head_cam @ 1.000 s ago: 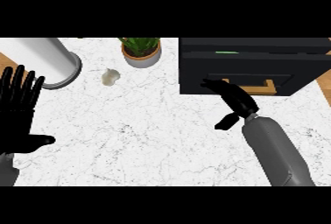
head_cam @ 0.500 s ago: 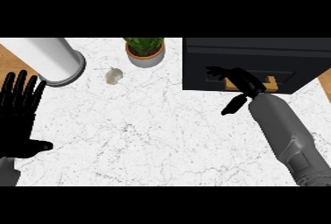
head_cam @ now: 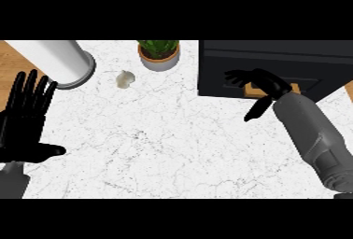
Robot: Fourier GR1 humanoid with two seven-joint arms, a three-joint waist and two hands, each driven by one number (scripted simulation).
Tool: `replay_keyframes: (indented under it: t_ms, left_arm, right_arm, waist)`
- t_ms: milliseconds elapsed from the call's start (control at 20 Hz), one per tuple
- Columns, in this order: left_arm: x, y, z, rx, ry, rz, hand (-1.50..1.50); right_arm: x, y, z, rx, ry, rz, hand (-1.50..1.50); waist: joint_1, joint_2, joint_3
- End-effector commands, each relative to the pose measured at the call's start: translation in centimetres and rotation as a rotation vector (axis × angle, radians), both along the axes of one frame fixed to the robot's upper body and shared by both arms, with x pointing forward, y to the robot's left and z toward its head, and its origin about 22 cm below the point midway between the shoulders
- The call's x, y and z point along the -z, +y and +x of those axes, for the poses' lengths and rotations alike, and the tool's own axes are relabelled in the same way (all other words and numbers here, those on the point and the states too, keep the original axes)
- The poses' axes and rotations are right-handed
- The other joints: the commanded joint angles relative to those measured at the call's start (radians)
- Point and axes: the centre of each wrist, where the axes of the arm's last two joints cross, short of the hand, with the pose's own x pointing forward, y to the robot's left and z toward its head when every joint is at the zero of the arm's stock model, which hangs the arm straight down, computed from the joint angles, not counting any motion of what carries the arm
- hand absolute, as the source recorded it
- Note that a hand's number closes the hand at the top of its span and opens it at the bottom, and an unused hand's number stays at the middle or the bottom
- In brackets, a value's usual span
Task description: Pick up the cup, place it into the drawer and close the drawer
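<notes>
1. The right hand (head_cam: pixel 265 84) sits over the front of the dark drawer unit (head_cam: pixel 276 58), its fingers stretched left past a tan patch (head_cam: pixel 293 88) beneath the hand, the drawer's handle.
2. No cup shows anywhere; whether it lies under the fingers or already in the drawer cannot be told.
3. The step in hand looks like the drawer stage: closing.
4. The next move calls for drawing the hand away, the drawer front already being flush.
5. The left hand (head_cam: pixel 26 116) rests at the left edge, fingers straight and spread.
6. On the marble counter (head_cam: pixel 158 140) stand a white cylinder (head_cam: pixel 59 58), a potted plant (head_cam: pixel 160 53) and a small pale object (head_cam: pixel 124 79).
</notes>
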Motion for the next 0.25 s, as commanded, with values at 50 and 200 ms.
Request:
replay_keyframes:
  t_ms: [50, 200]
  left_arm:
    - [0.4, 0.5, 0.1, -0.004, -0.011, 0.007, -1.5]
    - [-0.2, 0.1, 0.9, 0.001, 0.001, 0.02, -1.5]
  right_arm:
    - [-1.6, -2.5, 0.6, 0.168, -0.026, -0.053, -1.5]
    - [-3.0, -2.7, 1.2, 0.162, -0.022, -0.062, -1.5]
  waist:
    - [0.027, 0.042, 0.008]
    - [0.016, 0.036, 0.008]
